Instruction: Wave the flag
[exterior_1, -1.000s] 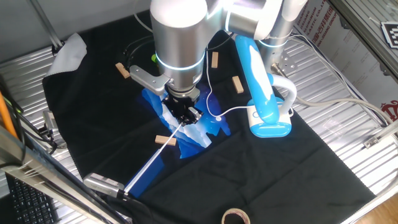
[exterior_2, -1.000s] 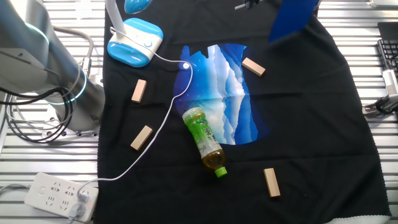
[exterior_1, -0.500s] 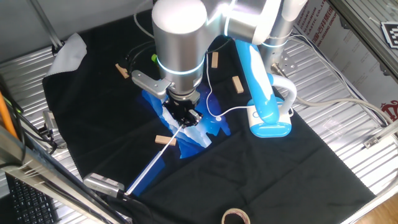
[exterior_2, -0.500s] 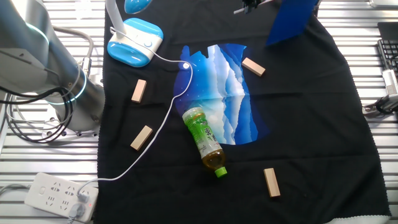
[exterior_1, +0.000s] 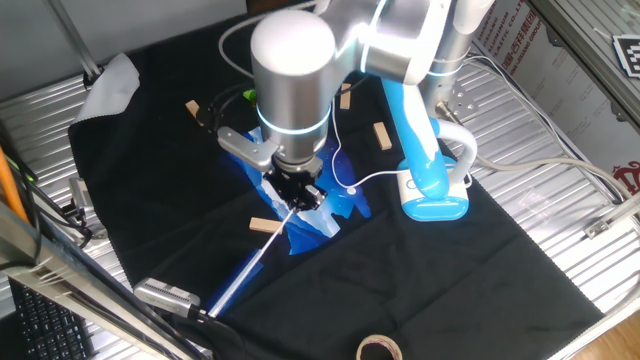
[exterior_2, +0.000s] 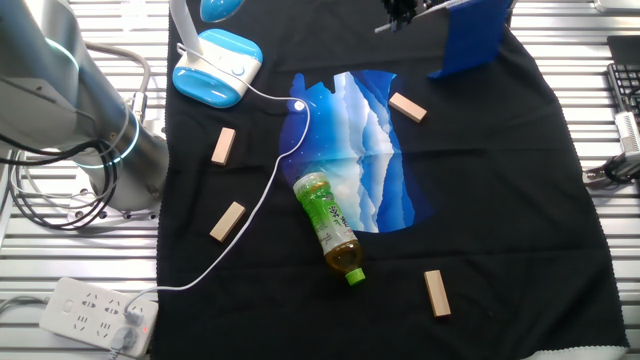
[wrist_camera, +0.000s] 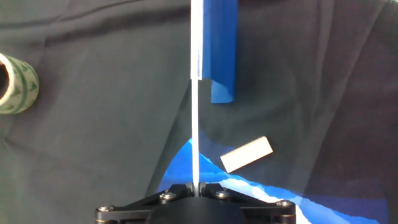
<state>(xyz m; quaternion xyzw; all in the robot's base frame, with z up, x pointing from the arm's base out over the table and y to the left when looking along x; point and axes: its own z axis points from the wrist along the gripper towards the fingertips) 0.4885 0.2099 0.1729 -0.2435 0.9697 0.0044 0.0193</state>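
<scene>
The flag is a dark-blue cloth (wrist_camera: 221, 50) on a thin white stick (wrist_camera: 195, 130). My gripper (wrist_camera: 196, 185) is shut on the stick's lower end and holds the flag in the air above the table. In one fixed view the gripper (exterior_1: 297, 192) hangs over the blue-and-white bag and the stick (exterior_1: 250, 262) slants down to the lower left. In the other fixed view the cloth (exterior_2: 470, 38) hangs at the top edge, right of the gripper (exterior_2: 403, 12).
A glossy blue-and-white plastic bag (exterior_2: 355, 150) lies on the black cloth with a green bottle (exterior_2: 328, 225) beside it. Several wooden blocks (exterior_2: 224, 146) are scattered around. A blue-and-white lamp (exterior_1: 425, 150) with its cord stands to the right. A tape roll (wrist_camera: 15, 84) lies at the front.
The arm's wrist has swung slightly, and the flag cloth has shifted a little right and lower in the other fixed view. The grip on the stick is unchanged.
</scene>
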